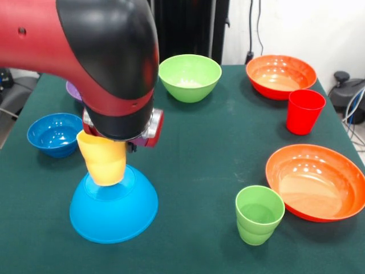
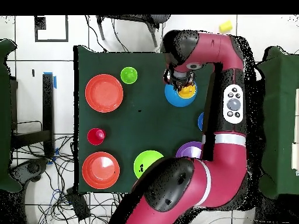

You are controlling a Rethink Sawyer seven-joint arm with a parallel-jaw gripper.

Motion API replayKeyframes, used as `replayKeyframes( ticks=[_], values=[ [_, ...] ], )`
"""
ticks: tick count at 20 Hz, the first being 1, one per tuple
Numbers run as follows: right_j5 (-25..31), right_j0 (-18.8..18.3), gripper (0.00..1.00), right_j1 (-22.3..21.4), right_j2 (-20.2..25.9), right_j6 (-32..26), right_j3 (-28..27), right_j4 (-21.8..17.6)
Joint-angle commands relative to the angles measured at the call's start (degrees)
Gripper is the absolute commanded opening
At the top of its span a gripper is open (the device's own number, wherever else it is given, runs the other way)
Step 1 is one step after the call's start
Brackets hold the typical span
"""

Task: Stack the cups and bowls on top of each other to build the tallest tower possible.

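The large light-blue bowl (image 1: 114, 206) (image 2: 177, 98) stands upside down at the table's front left in the front view. A yellow cup (image 1: 104, 161) (image 2: 187, 90) stands mouth up on its base, slightly tilted. Directly over the cup hangs my gripper (image 1: 121, 130) (image 2: 182, 79), and the cup's rim reaches up under it. The arm's wrist hides how the gripper meets the cup. Loose on the green cloth are a green cup (image 1: 259, 214), a red cup (image 1: 305, 111), a green bowl (image 1: 190, 77), two orange bowls (image 1: 280, 75) (image 1: 316, 181), a dark blue bowl (image 1: 55, 134) and a half-hidden purple bowl (image 1: 73, 90).
In the overhead view my arm (image 2: 225, 122) crosses the table's right side and covers part of the purple bowl (image 2: 188, 150) and the dark blue bowl (image 2: 201, 121). A small yellow object (image 2: 225, 25) lies off the table. Cables run along the floor at the left.
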Motion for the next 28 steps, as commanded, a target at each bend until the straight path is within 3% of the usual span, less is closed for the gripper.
replayKeyframes(
  ticks=[1, 5, 15, 28],
  values=[
    [-2.66, 1.46, 0.0, 1.67, -0.75, -15.75, 0.24, -4.85],
    [-3.93, 0.98, 0.0, 1.58, -0.89, -15.28, 1.59, -4.58],
    [-2.6, 1.79, 0.0, 3.23, 0.1, -15.78, -2.17, -5.49],
    [-5.21, 1.03, 0.0, -1.26, 0.35, -16.53, 2.06, -2.99]
  ],
)
